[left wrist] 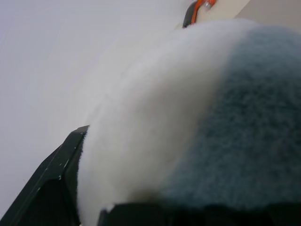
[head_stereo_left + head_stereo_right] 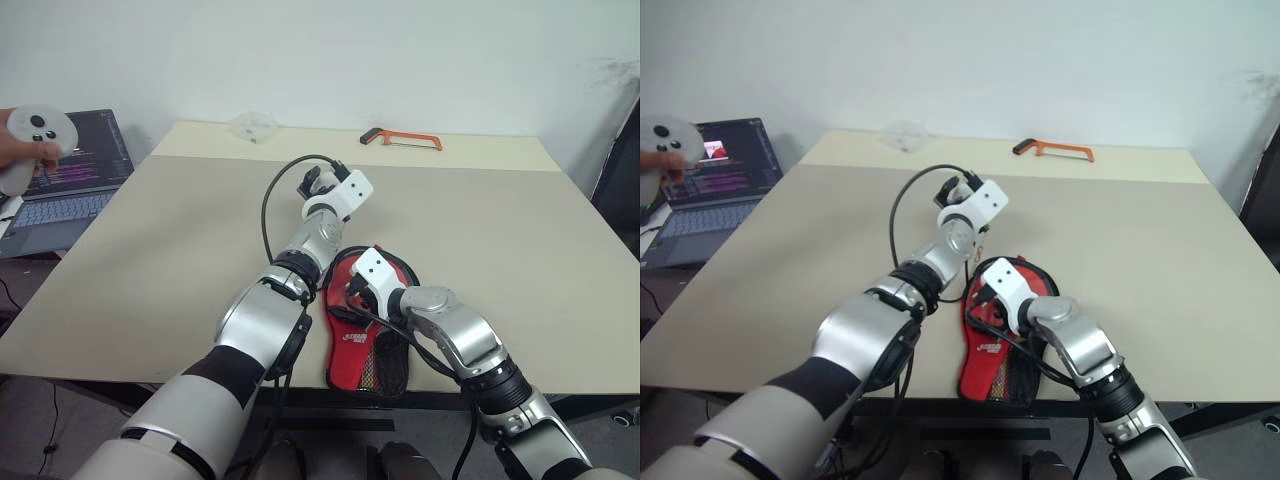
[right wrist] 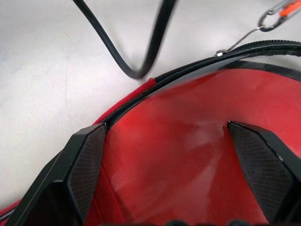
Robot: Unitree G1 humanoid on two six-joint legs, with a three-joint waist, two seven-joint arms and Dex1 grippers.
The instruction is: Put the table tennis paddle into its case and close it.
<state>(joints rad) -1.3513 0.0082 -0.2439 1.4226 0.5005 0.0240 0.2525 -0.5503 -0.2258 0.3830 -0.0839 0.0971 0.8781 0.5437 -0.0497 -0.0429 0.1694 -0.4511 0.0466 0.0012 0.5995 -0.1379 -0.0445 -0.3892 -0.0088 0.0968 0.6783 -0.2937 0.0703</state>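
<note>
The soft red case [image 2: 362,340] lay limp on the counter [image 2: 520,250]; the right gripper [image 3: 169,155] rested wide open on its slick face, holding nothing, the zip edge likeliest to give purchase. The left gripper [image 2: 318,182] held white fluff [image 1: 155,122] in wide jaws.

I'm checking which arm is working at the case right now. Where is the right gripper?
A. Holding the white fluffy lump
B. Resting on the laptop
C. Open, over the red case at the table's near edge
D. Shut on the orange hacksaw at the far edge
C: the right gripper stands open, its two black fingers spread over the red surface of the case lying at the near edge of the table.
</note>
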